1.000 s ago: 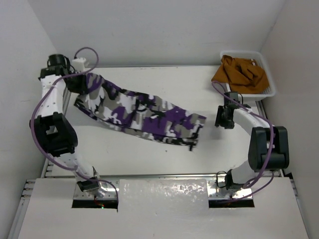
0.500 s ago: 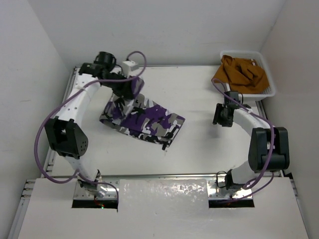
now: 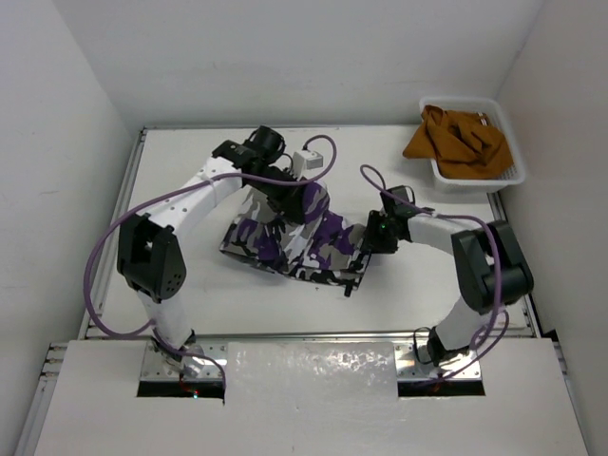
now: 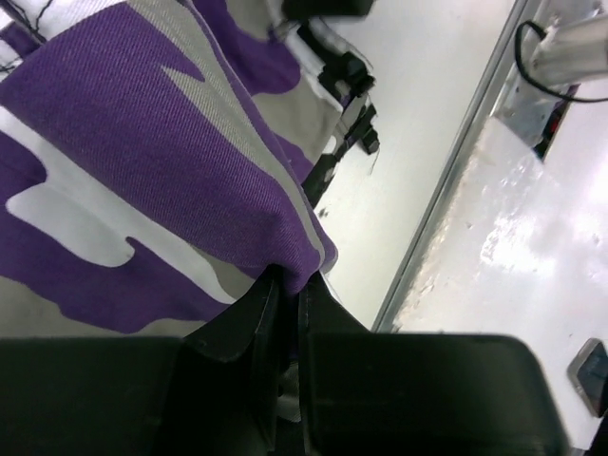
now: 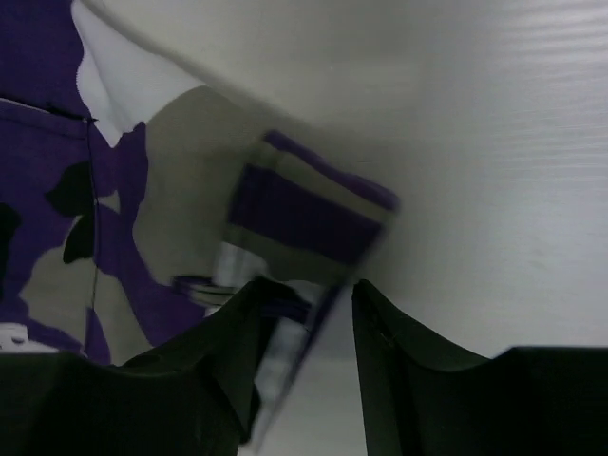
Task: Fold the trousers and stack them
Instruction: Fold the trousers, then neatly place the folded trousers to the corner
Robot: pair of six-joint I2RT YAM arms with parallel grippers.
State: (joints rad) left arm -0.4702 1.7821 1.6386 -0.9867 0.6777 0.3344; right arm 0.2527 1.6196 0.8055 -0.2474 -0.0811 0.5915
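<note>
Close in first: my left gripper [image 4: 285, 302] is clamped tight on a fold of the trousers [image 4: 133, 142], and purple and grey cloth bunches up out of the pinch. The fingers [image 4: 237, 332] are dark and cut off by the bottom of the frame.

Over to my right gripper [image 5: 304, 309]. The fingers are parted and a blurred hem pokes down into the gap. A sliver of table [image 5: 494, 142] shows beside the right-hand finger, so nothing is squeezed there. The hem is too smeared for me to say which part of the garment it is.

Now from above, the trousers are partly lifted, the rest hanging down to the table, middle of the frame. My left gripper sits over their upper edge, and the pinch itself is hidden from this angle. My right fingertips are at the trousers' right edge, lost against the black patches of the print.

Far off, upper right, a white basket [image 3: 513, 176] holds an orange cloth [image 3: 456, 141], well apart from the trousers.
</note>
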